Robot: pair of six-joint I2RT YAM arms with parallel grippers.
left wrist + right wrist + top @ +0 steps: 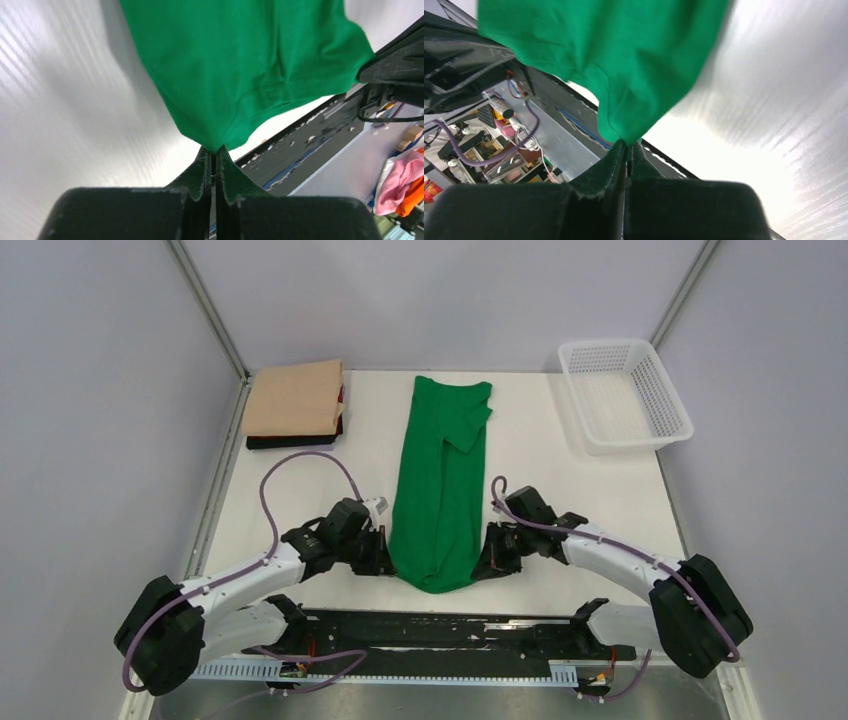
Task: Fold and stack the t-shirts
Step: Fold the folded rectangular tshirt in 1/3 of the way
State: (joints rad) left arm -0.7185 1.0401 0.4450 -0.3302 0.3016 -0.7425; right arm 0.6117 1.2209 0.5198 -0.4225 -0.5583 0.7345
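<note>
A bright green t-shirt lies folded into a long strip down the middle of the white table, its sleeves folded in at the far end. My left gripper is shut on its near left corner, with cloth pinched at the fingertips. My right gripper is shut on its near right corner, the cloth held at the tips. The near hem hangs lifted a little between them. A folded tan t-shirt sits on a folded black one at the far left.
A white plastic mesh basket stands at the far right. A black rail runs along the table's near edge between the arm bases. Grey walls close in the left and right sides.
</note>
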